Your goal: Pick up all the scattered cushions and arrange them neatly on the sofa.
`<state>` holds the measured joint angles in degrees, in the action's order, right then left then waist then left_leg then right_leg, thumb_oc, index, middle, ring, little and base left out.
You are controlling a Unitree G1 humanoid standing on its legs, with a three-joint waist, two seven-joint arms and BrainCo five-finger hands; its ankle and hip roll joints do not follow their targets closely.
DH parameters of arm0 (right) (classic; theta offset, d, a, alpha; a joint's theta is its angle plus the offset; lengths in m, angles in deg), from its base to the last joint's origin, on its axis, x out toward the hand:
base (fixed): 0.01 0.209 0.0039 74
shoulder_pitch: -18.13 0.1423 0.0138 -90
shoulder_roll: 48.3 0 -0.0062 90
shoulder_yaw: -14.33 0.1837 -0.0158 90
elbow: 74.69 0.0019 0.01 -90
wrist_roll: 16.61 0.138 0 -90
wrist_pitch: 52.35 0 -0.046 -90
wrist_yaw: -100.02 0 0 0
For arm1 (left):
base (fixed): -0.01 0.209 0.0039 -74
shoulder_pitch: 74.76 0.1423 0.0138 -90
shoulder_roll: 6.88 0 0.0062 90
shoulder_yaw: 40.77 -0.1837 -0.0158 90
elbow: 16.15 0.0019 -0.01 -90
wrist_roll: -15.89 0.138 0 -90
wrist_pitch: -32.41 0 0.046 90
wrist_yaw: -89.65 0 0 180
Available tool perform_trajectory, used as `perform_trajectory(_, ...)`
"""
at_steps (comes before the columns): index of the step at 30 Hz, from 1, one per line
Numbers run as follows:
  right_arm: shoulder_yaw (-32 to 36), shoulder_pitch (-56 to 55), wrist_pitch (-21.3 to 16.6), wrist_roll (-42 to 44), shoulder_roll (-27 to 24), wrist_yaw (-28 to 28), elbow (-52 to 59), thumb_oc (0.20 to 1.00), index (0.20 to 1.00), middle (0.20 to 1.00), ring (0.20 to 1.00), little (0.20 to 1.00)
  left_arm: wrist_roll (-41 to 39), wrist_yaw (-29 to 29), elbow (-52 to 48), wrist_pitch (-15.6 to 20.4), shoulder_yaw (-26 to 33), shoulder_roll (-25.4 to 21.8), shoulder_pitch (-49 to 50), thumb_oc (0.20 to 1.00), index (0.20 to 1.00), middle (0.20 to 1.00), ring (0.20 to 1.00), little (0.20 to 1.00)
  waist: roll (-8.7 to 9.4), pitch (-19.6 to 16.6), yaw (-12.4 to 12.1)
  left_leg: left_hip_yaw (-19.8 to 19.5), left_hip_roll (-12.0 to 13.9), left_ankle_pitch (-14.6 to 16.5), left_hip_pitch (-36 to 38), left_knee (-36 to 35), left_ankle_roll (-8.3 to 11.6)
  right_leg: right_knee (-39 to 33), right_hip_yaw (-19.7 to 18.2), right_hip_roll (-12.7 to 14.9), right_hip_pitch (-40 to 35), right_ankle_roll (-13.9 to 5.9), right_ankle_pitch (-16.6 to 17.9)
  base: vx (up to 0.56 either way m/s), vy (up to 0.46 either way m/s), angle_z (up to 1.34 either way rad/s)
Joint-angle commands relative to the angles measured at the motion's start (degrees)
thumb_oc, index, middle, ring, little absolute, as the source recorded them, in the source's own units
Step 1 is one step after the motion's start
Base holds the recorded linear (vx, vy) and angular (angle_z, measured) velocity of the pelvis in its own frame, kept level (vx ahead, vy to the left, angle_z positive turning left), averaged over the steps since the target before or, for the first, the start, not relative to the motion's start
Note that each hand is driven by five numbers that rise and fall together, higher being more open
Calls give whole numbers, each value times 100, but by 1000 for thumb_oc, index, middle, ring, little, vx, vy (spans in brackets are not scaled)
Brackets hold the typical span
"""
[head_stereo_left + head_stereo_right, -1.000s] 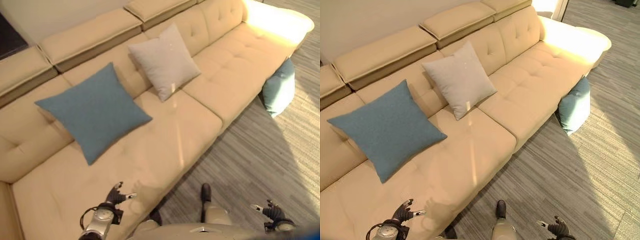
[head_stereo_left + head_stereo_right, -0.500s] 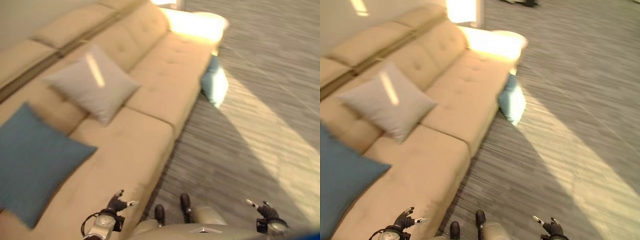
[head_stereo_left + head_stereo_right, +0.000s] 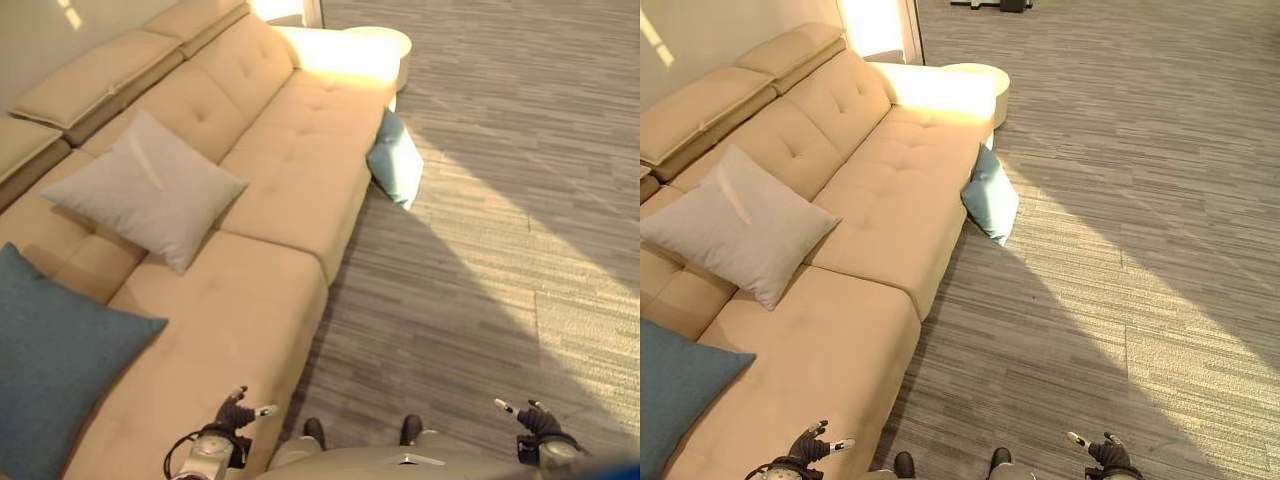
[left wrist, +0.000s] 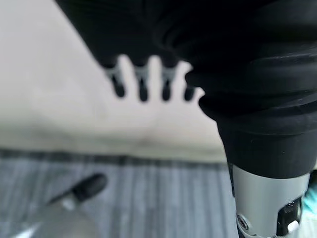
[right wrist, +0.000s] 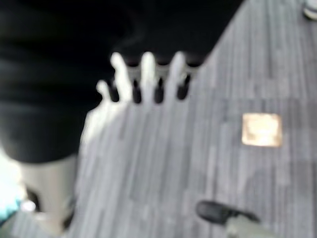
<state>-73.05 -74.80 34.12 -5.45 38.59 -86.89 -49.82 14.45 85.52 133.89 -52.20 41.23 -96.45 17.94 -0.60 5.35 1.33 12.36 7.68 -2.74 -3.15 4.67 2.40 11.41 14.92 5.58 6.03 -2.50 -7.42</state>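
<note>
Grey striped carpet with a long beige sofa along the wall, robot standing at its front edge.

On the sofa seat there's a blue cushion at the near end and a pale grey cushion leaning on the backrest further along. A light teal cushion is on the floor, propped against the sofa front near the far end. Left hand hovers over the sofa's near edge, right hand over the carpet, both with fingers loose and holding nothing.

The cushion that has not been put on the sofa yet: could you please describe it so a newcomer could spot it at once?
Find the long beige sofa and follow its front edge toward the sunlit far end. There the light teal cushion stands on the grey floor, leaning against the sofa's front. The grey cushion and dark blue cushion sit up on the seat.
</note>
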Motion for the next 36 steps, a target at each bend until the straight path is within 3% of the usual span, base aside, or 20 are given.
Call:
perform_trajectory(1,-141,33,-156,165,3,-80,-97,1000,1000,1000,1000,1000,-98,-58,116,112,65,-146,-240,1000,1000,1000,1000,1000,491,71,170,-309,-251,725,-247,857,189,-1122,-390,130,-496,-390,672,24,28,11)
perform_trajectory(2,-153,52,-159,176,-14,-89,-94,1000,1000,1000,1000,1000,-121,-58,122,123,27,-96,-265,1000,1000,1000,1000,1000,499,66,132,-595,-421,741,-323,686,175,-1202,-466,109,-504,-408,698,23,30,-9)
perform_trajectory(3,-152,54,-159,176,-12,-89,-94,1000,1000,1000,1000,1000,-121,-58,123,123,27,-97,-268,1000,1000,1000,1000,1000,506,53,140,-599,-432,718,-336,666,172,-1205,-460,118,-488,-409,705,67,53,-35)
perform_trajectory(4,-164,68,-174,133,-20,-123,-108,1000,1000,1000,1000,1000,-131,-38,139,123,-50,-19,-297,1000,1000,1000,1000,1000,471,56,77,-1018,-650,706,-381,281,129,-1223,-652,41,-467,-455,742,70,66,-44)
perform_trajectory(6,-159,123,-166,129,-26,-141,-147,1000,1000,1000,1000,1000,-167,-51,156,129,-113,30,-351,1000,1000,1000,1000,1000,447,41,108,-1171,-730,660,-450,223,82,-1151,-822,28,-372,-496,742,63,122,-72)
perform_trajectory(10,-230,262,-71,-36,-26,-153,-312,1000,1000,1000,1000,1000,-116,-51,159,110,-56,-30,-292,1000,1000,1000,1000,1000,437,68,12,-745,-723,678,-267,6,-49,-956,-1016,170,5,-663,919,-7,191,-163)
perform_trajectory(11,-282,339,-29,-70,8,-145,-393,1000,1000,1000,1000,1000,-123,-66,155,97,17,-119,-304,1000,1000,1000,1000,1000,445,98,-79,-473,-657,674,-160,-73,-84,-799,-757,282,118,-712,946,-24,55,-205)
perform_trajectory(14,-297,335,-21,-109,45,-118,-419,1000,1000,1000,1000,1000,-115,-94,135,111,49,-184,-315,1000,1000,1000,1000,1000,433,112,-88,-311,-613,690,-2,-150,-93,-723,-368,426,168,-739,983,9,7,-117)
perform_trajectory(18,-261,284,1,-130,9,-108,-560,1000,1000,1000,1000,1000,-9,-90,314,102,25,-155,-324,1000,1000,1000,1000,1000,435,19,-35,-248,-715,731,138,-194,-130,-971,-307,437,-5,-700,1015,65,-5,-4)
perform_trajectory(26,-193,181,-2,-78,-41,-74,-580,1000,1000,1000,1000,1000,24,-49,363,69,-13,-84,-295,1000,1000,1000,1000,1000,382,-170,73,-324,-679,691,460,-454,-83,-1184,-331,326,-367,-658,963,72,-43,4)
perform_trajectory(27,-794,354,-175,80,-132,116,-122,1000,1000,1000,1000,1000,-145,39,577,-20,-517,296,-911,1000,1000,1000,1000,1000,206,-220,174,-379,-568,580,248,-334,-49,-944,-638,129,-444,-521,652,36,-9,2)
perform_trajectory(36,-815,294,-178,-184,-197,127,-186,1000,1000,1000,1000,1000,-269,162,490,36,-425,271,-762,1000,1000,1000,1000,1000,191,-319,120,-354,-605,513,523,-663,-58,-1156,-626,125,-635,-571,698,24,9,-2)
